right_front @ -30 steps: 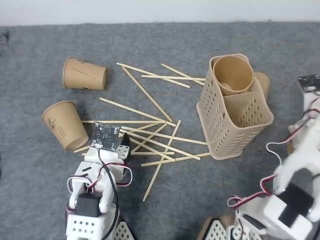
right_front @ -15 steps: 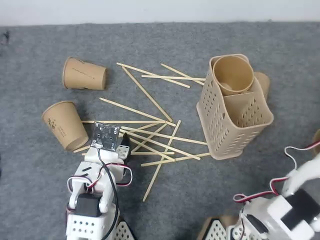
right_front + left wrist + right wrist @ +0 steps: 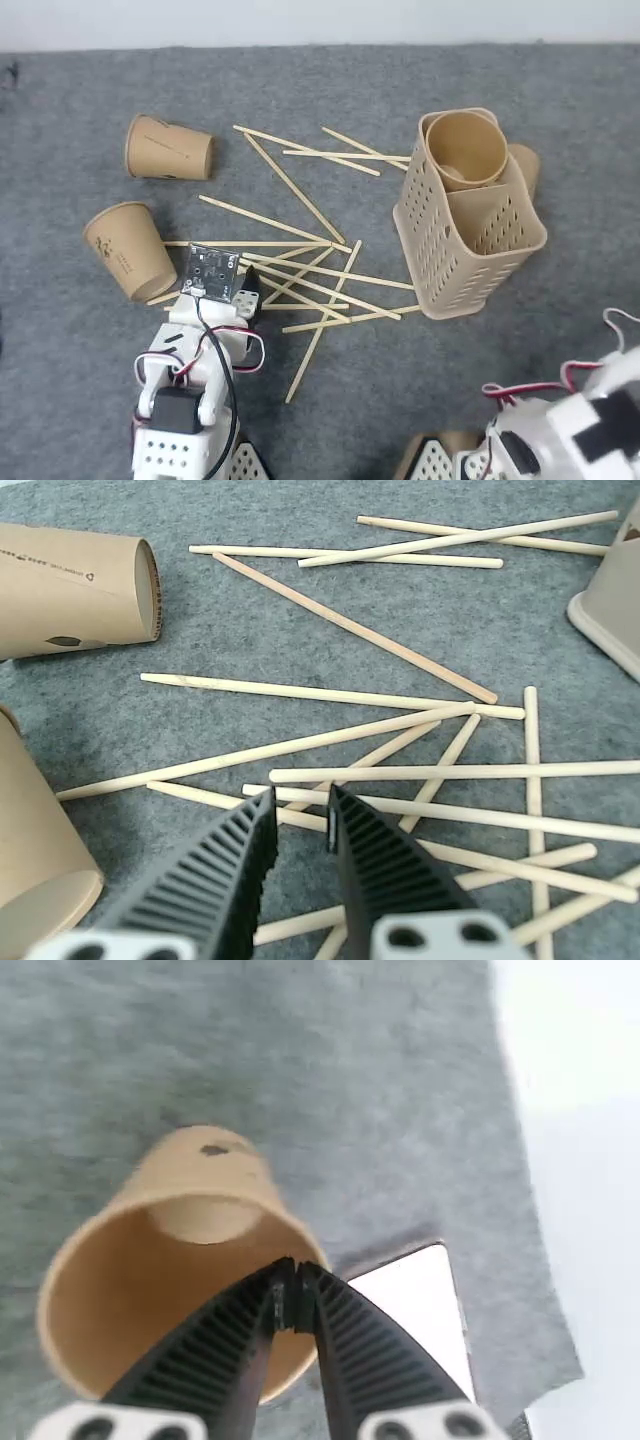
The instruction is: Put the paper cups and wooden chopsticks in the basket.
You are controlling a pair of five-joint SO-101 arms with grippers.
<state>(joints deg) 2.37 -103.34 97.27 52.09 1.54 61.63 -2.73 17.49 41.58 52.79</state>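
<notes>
Paper cup (image 3: pixel 168 148) on its side far left, small dark print on its wall, second printed cup (image 3: pixel 130 250) near it, left gripper (image 3: pixel 300 798) fingers slightly apart, empty, over scattered chopsticks (image 3: pixel 300 255), basket (image 3: pixel 430 240) upright with nested cup (image 3: pixel 465 150) inside, right gripper (image 3: pixel 296 1268) clamped on held cup (image 3: pixel 130 1280) rim.

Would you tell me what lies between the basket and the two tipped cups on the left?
In the high view, wooden chopsticks lie scattered between the basket and those cups.
</notes>
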